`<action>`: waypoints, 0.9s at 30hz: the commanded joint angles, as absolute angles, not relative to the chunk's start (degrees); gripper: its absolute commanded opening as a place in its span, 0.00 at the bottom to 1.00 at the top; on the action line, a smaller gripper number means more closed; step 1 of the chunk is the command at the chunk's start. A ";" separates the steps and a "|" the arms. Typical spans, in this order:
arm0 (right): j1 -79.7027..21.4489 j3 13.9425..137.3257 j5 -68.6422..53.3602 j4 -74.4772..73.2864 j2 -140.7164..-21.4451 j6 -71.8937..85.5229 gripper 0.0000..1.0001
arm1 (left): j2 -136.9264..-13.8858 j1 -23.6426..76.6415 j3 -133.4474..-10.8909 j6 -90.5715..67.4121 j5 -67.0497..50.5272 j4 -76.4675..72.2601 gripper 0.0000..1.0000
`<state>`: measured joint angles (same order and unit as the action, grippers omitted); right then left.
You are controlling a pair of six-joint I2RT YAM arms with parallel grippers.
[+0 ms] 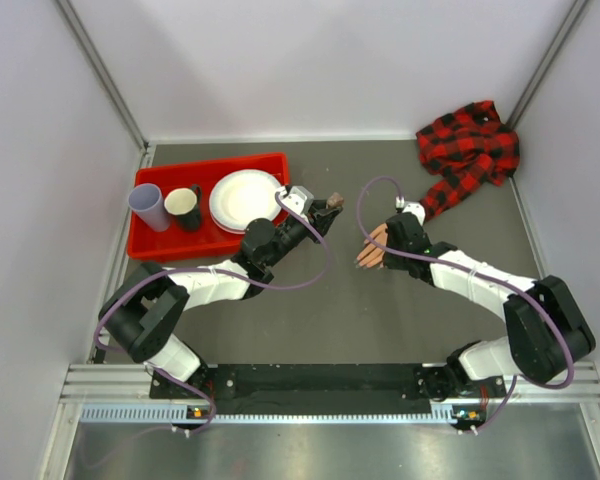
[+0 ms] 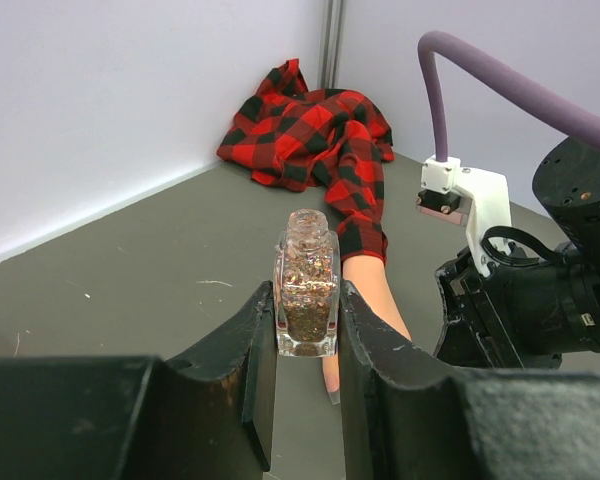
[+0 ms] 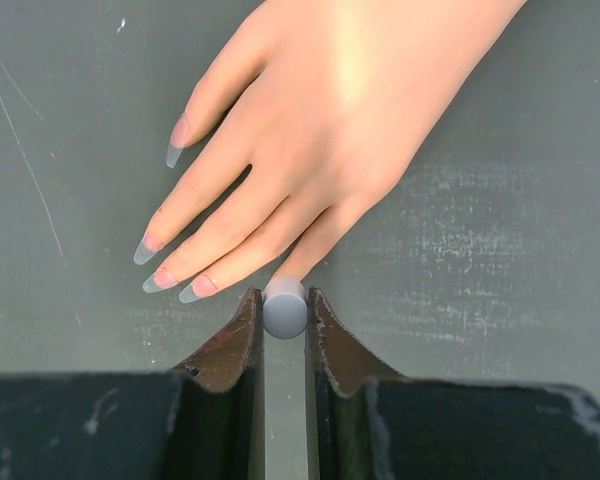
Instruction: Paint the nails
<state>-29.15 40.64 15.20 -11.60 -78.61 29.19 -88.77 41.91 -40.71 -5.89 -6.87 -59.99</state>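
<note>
Low in my right wrist view, my right gripper (image 3: 282, 296) is squeezed tight on a thin grey stick (image 3: 284, 312) with a round end. I think it is the polish brush, but its tip is hidden. The round end sits right over the little fingertip of the mannequin hand (image 3: 330, 120). The hand lies flat on the dark table (image 1: 330, 310), in the middle of the top view. The nails (image 3: 146, 250) are long and pale and point to the lower left of that wrist view.

A bit left in the top view, my left gripper (image 2: 306, 292) pinches a small polish bottle (image 2: 307, 255) full of glitter. It stands upright with no cap.

Farther back on the left, a red tray (image 1: 155, 245) holds a white plate (image 1: 245, 198) and two cups (image 1: 148, 205). In the far upper right lies a plaid shirt (image 1: 465, 150), and its sleeve runs down to the hand.
</note>
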 commanded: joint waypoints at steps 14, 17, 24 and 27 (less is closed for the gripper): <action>-29.62 42.45 15.65 -9.49 -76.81 29.36 0.00 | -88.51 41.48 -41.13 -6.24 -7.73 -63.98 0.00; -29.62 43.06 14.42 -9.49 -77.43 28.57 0.00 | -88.42 41.48 -41.13 -6.24 -7.73 -64.07 0.00; -29.71 42.63 12.66 -8.88 -77.26 28.04 0.00 | -88.50 41.40 -40.96 -6.24 -7.65 -63.99 0.00; -29.71 42.80 12.13 -8.96 -77.61 27.77 0.00 | -88.51 41.40 -41.04 -6.33 -7.82 -64.07 0.00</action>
